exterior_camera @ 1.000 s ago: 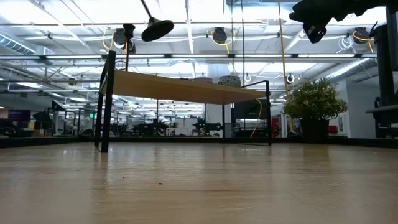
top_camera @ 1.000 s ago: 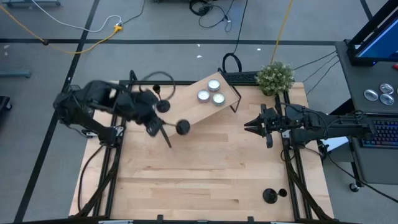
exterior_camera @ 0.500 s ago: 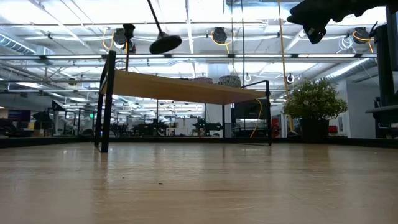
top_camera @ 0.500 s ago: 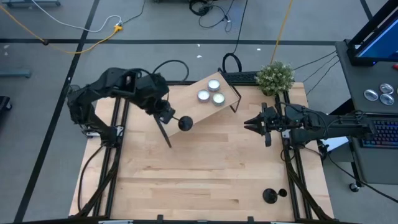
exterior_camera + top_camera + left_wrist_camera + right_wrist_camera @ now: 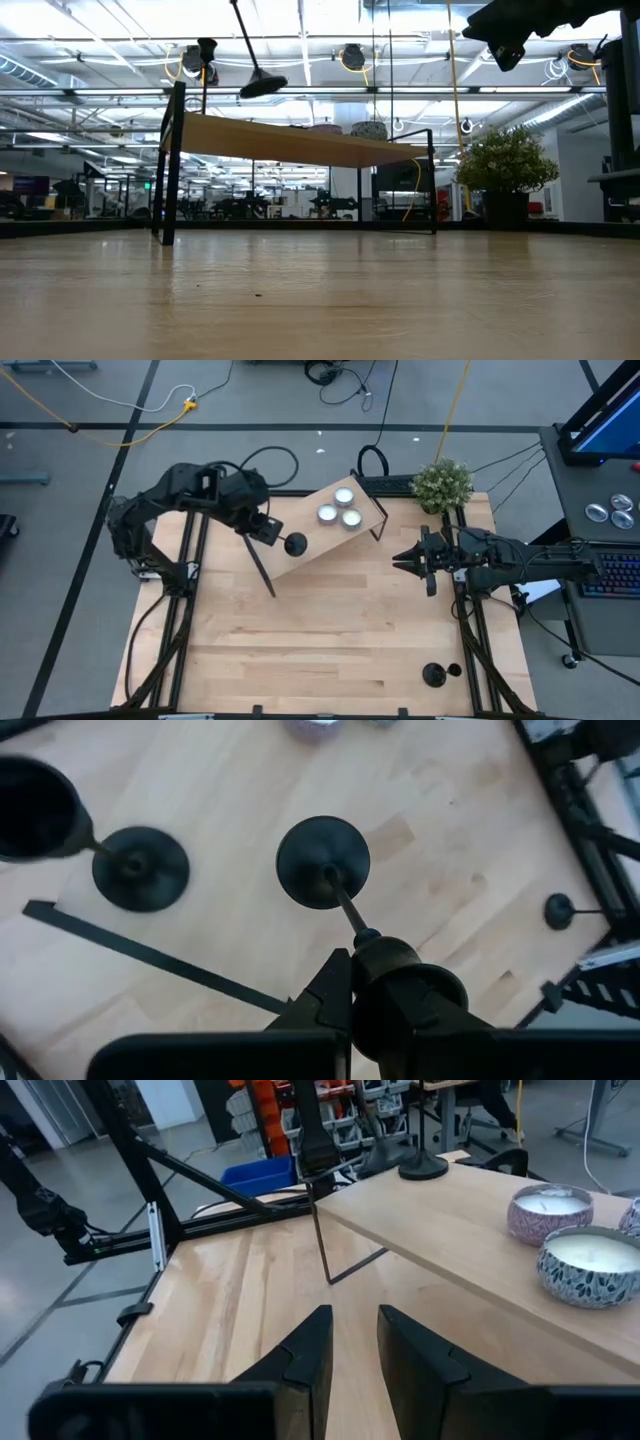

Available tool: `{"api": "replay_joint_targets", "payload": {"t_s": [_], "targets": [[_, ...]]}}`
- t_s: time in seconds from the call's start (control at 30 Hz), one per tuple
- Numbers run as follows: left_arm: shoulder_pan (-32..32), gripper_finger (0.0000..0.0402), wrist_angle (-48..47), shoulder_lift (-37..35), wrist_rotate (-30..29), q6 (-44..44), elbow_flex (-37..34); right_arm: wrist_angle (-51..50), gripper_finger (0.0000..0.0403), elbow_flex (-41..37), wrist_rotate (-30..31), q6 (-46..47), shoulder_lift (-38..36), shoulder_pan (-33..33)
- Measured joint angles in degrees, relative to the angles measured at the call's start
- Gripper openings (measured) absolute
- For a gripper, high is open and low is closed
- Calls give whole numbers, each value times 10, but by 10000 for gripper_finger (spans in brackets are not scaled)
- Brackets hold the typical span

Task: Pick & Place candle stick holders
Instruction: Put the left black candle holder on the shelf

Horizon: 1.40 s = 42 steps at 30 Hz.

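My left gripper (image 5: 268, 530) is shut on a black candle stick holder (image 5: 296, 544) and carries it in the air over the left part of a low wooden shelf (image 5: 315, 538). In the low view its round base (image 5: 262, 85) hangs a little above the shelf top. A second holder (image 5: 140, 868) stands on its base on the shelf close by. A third holder (image 5: 434, 675) is near the table's near right corner. My right gripper (image 5: 355, 1325) waits at the table's right side with a narrow gap between its fingers and nothing in it. My left gripper holds the holder at its cup end (image 5: 400, 982), with one finger (image 5: 335, 988) against the cup's side; the cup hides the other finger. The fingers slant down from the table's left. The stem (image 5: 345, 905) runs on past them, and the base (image 5: 322, 862) is clear of the shelf.
Three tealight candles (image 5: 341, 510) sit on the shelf's far right part. A potted plant (image 5: 442, 484) stands at the table's far right corner. The shelf's black legs (image 5: 262, 570) reach the tabletop. Bare wood (image 5: 320, 640) fills the table's middle and near side.
My left gripper has swung with the holder toward the table's far edge and a little to the right, from beside the shelf's near left leg to over its top. The wrist has rolled somewhat on the way. The held holder's base now hangs closer to the shelf.
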Motion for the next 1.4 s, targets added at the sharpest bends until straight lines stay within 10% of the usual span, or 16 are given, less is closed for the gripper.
{"api": "replay_joint_targets", "payload": {"t_s": [1.4], "targets": [[-1, 14, 0, -86, -6, -44, -160, -1, 73, 0, 2, -5, 0, 0]]}}
